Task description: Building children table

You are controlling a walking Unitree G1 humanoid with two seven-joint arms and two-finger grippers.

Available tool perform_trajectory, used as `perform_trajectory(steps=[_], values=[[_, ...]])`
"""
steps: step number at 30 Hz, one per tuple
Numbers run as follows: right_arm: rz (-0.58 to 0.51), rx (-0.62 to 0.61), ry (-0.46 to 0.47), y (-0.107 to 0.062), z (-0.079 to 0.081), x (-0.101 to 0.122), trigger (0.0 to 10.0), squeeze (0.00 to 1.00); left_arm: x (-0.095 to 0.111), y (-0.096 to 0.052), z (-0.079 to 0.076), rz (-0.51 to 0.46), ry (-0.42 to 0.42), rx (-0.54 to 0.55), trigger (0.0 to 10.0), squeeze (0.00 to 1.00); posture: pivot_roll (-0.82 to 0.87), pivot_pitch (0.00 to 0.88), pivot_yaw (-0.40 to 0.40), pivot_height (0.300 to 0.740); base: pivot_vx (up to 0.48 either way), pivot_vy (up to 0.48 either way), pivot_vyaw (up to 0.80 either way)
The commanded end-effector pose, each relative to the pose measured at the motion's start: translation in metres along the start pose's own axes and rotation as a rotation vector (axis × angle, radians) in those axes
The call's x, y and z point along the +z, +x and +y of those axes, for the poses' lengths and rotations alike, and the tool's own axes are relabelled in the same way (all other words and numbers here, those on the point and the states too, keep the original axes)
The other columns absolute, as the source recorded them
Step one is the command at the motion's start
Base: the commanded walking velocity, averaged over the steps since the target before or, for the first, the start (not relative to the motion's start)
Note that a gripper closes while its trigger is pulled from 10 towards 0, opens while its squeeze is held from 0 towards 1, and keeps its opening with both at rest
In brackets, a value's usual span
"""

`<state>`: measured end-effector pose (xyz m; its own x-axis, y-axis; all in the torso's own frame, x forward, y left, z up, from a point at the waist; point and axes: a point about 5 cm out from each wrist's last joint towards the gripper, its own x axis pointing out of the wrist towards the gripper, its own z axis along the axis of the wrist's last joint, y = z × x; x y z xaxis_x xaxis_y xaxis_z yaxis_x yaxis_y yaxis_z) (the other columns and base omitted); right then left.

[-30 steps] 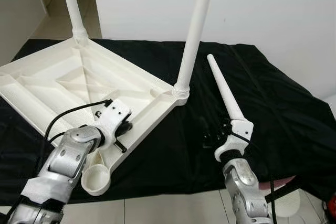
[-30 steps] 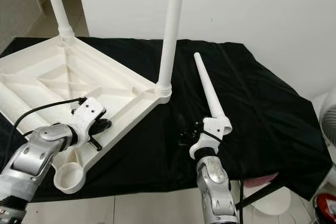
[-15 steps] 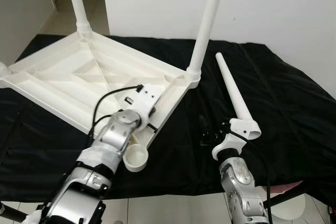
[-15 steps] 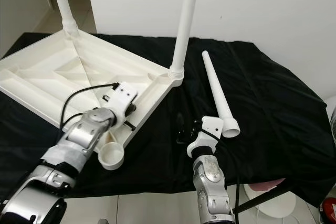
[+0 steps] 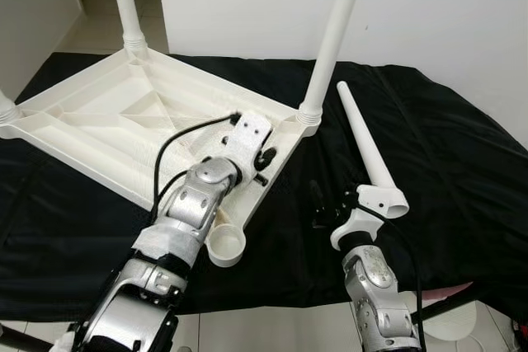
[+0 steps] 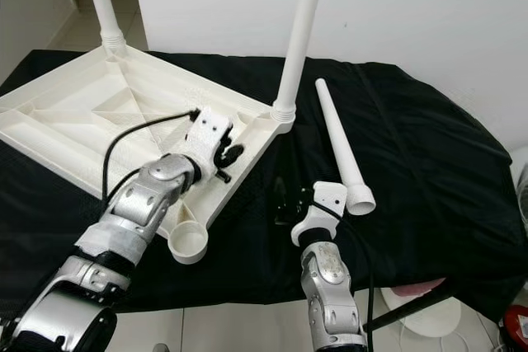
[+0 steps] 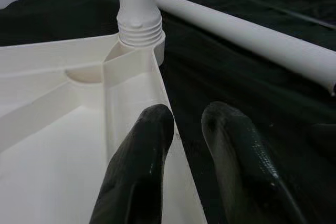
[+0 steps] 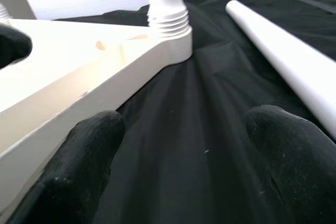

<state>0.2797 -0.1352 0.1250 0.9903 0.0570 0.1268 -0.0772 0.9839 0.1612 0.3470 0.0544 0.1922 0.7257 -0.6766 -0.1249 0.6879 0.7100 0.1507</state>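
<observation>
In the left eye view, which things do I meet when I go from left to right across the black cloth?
Upturned white tabletop → left gripper at its right edge → upright screwed-in leg at the corner → loose leg lying on the black cloth, with the right gripper near its wide end.

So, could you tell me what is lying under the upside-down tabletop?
The tabletop lies on a black cloth. Whatever supports the cloth is covered.
</observation>
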Motion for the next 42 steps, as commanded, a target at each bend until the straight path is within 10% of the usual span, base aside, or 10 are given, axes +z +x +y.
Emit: perform_trajectory(steps=[1,9,14,21,42], values=[[0.009,-0.002,-0.001,0.000,-0.001,-0.003,10.0,0.00,-0.002,-0.006,0.009,-0.010,-0.018,0.033,10.0,0.00,0.05,0.086,-0.060,0.740,0.000,0.000,0.00],[0.010,0.003,-0.004,0.000,-0.001,-0.003,10.0,0.00,-0.007,-0.029,0.035,-0.008,-0.028,0.087,10.0,0.00,0.06,0.087,-0.064,0.740,0.000,0.000,0.00],[0.010,-0.002,-0.010,0.001,-0.004,-0.003,10.0,0.00,-0.033,-0.088,0.058,0.096,0.069,0.011,10.0,0.00,0.06,0.084,-0.062,0.740,0.000,0.000,0.00],[0.011,0.002,-0.014,0.000,-0.005,-0.004,10.0,0.00,-0.033,-0.117,0.063,0.117,0.095,-0.009,10.0,0.00,0.07,0.080,-0.068,0.740,0.000,0.000,0.00],[0.014,0.031,-0.033,0.003,-0.006,-0.003,10.0,0.00,-0.048,-0.139,0.028,0.248,0.169,-0.202,10.0,0.00,0.08,0.063,-0.082,0.740,0.000,0.000,0.00]])
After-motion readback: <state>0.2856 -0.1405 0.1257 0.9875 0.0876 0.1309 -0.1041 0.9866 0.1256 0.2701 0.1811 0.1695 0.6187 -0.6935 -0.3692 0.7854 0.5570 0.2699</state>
